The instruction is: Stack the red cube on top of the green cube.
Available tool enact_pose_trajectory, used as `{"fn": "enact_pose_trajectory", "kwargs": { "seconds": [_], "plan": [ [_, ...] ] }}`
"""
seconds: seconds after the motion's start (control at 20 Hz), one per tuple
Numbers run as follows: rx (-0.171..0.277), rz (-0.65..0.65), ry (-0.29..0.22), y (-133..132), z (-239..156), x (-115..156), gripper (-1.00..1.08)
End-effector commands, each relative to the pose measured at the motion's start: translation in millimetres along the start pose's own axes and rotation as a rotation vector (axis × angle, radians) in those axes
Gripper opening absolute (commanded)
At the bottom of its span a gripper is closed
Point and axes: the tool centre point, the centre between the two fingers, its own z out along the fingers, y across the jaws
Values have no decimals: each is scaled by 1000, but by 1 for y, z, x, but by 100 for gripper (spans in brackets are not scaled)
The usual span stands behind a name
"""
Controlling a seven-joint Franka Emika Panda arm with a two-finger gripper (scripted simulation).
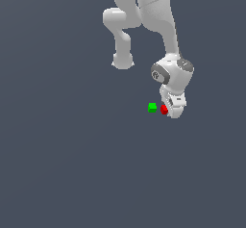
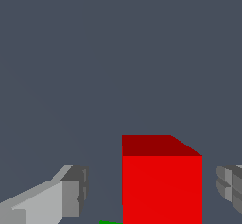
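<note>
The red cube [image 1: 164, 109] sits on the grey floor, partly hidden by my white gripper [image 1: 169, 110], which is lowered around it. In the wrist view the red cube [image 2: 161, 185] stands between the two fingers of the gripper [image 2: 152, 190], with a gap on each side, so the jaws are open and not touching it. The green cube [image 1: 152, 107] rests on the floor just to the exterior view's left of the red cube, a small gap apart. Only a thin green sliver of it [image 2: 111, 222] shows in the wrist view.
The plain dark grey floor [image 1: 72, 150] extends all around. The arm's white links [image 1: 122, 34] rise behind the cubes.
</note>
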Motion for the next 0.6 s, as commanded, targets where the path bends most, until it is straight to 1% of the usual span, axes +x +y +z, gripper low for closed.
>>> {"fn": "enact_pose_trajectory", "kwargs": {
  "seconds": [0.0,0.2,0.25,0.55],
  "plan": [
    [-1,-1,0,0,9,0,100],
    [-1,-2,0,0,14,0,100],
    [-1,-2,0,0,14,0,-100],
    [-1,-2,0,0,14,0,-100]
  ]
}}
